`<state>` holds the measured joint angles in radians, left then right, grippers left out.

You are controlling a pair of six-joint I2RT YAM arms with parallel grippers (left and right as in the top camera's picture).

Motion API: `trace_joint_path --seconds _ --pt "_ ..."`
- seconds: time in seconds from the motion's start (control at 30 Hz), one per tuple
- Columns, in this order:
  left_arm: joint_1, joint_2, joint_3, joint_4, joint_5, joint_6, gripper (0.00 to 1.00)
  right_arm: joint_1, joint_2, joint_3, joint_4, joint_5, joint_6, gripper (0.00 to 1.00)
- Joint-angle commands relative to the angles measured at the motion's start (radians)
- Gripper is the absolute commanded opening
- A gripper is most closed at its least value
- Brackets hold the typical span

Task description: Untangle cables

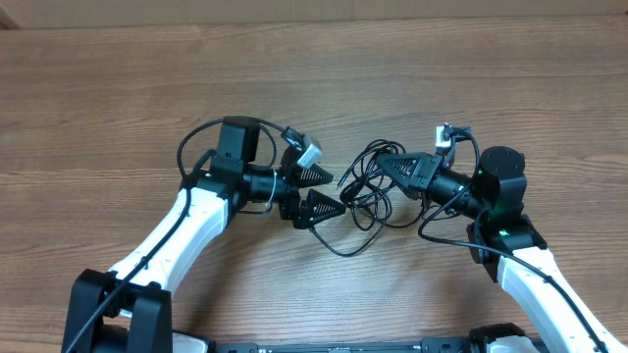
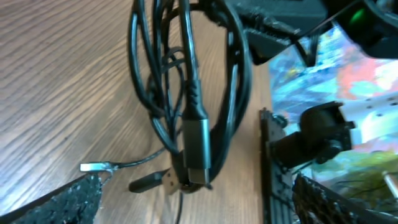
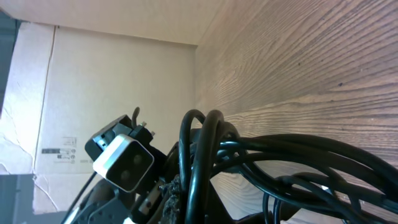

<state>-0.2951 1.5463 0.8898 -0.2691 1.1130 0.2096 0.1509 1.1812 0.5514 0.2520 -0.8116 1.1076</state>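
We see a tangle of black cables (image 3: 273,158) filling the lower right, close to the lens, with two loops standing side by side near the middle. Behind them the wood-grain worktop (image 3: 311,56) runs to a beige cardboard panel (image 3: 112,87). At lower left, a white-faced camera module (image 3: 123,160) faces us.

Lab: wood table (image 1: 314,69), cardboard box (image 3: 112,81)
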Motion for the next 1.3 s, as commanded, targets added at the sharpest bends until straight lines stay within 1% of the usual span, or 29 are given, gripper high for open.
trace_joint_path --seconds 0.0,0.17,0.3,0.4,0.43,0.47,0.57,0.6,0.7,0.77,1.07,1.27 --pt "-0.016 -0.026 0.017 0.018 -0.081 0.023 0.94 -0.002 -0.003 0.011 0.013 -0.003 0.048 0.04" --pt "-0.043 -0.026 0.017 0.043 -0.138 0.023 0.88 0.000 -0.003 0.011 0.013 -0.010 0.050 0.04" --pt "-0.071 -0.026 0.017 0.047 -0.195 0.023 0.85 0.000 -0.003 0.011 0.013 -0.016 0.052 0.04" --pt "-0.087 -0.026 0.017 0.048 -0.211 0.023 0.77 0.000 -0.003 0.011 0.013 -0.019 0.052 0.04" --pt "-0.088 -0.026 0.017 0.050 -0.213 0.023 0.69 0.000 -0.003 0.011 0.013 -0.019 0.052 0.04" --pt "-0.087 -0.026 0.017 0.053 -0.221 0.023 0.54 0.000 -0.003 0.011 0.013 -0.020 0.052 0.04" --pt "-0.087 -0.026 0.017 0.061 -0.230 0.023 0.20 0.000 -0.003 0.011 0.012 -0.021 0.051 0.04" --pt "-0.087 -0.026 0.017 0.064 -0.230 0.023 0.15 0.000 -0.003 0.011 0.012 -0.021 0.051 0.04" --pt "-0.087 -0.026 0.017 0.064 -0.230 0.023 0.08 0.000 -0.003 0.011 0.012 -0.020 0.051 0.04" --pt "-0.087 -0.026 0.017 0.064 -0.230 0.023 0.04 0.000 -0.003 0.011 0.011 -0.021 0.048 0.04" --pt "-0.085 -0.026 0.017 0.064 -0.245 0.023 0.04 0.000 -0.003 0.011 0.005 -0.071 0.048 0.04" --pt "-0.085 -0.026 0.017 0.064 -0.423 0.018 0.04 -0.001 -0.003 0.011 0.043 -0.185 0.076 0.04"
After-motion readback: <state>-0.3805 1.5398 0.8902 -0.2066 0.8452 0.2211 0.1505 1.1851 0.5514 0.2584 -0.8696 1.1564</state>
